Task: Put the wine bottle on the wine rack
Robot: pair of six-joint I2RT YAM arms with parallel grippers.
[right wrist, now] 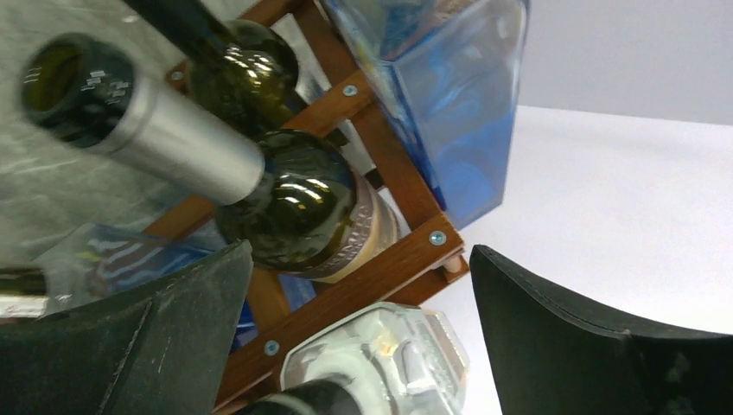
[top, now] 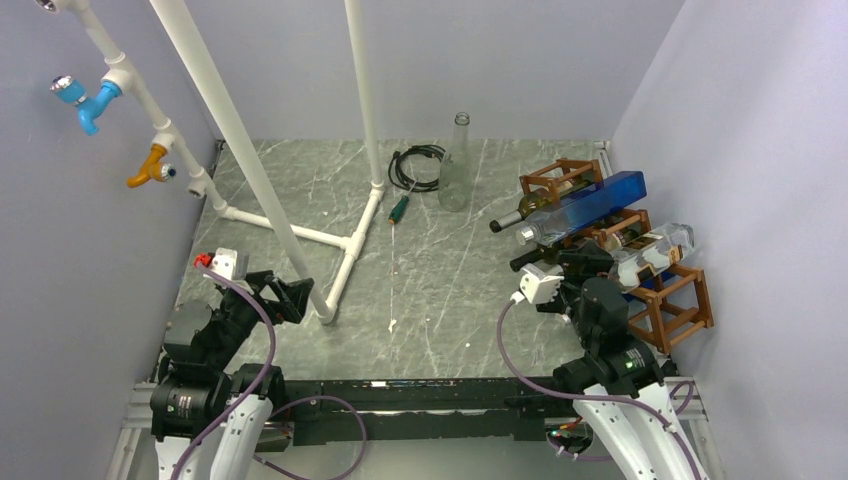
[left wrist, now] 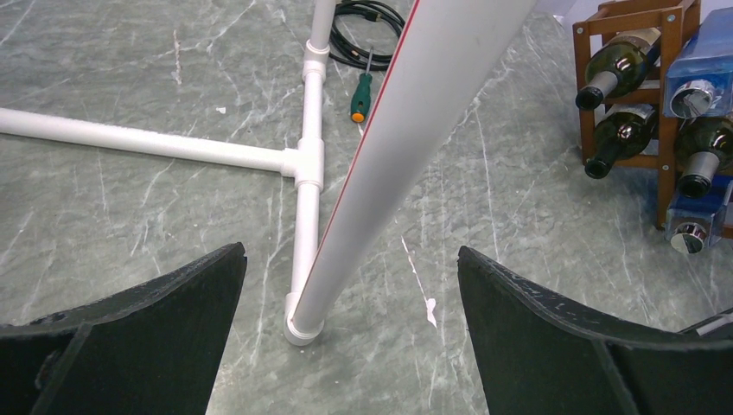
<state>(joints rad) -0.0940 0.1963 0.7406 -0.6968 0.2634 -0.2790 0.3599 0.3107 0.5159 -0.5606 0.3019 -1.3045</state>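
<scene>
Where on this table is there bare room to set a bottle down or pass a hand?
Widest bare patch: the table's middle, between the white pipe frame and the wine rack. A smaller one back-left, behind the frame's crossbar. Crowded: the rack side, where the right gripper sits, and the back around cable, screwdriver, clear bottle.

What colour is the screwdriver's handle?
The screwdriver handle is green with an orange end, clearest in the left wrist view.

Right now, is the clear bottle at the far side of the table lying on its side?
No, the clear bottle stands upright, neck up, beside the coiled black cable.
</scene>
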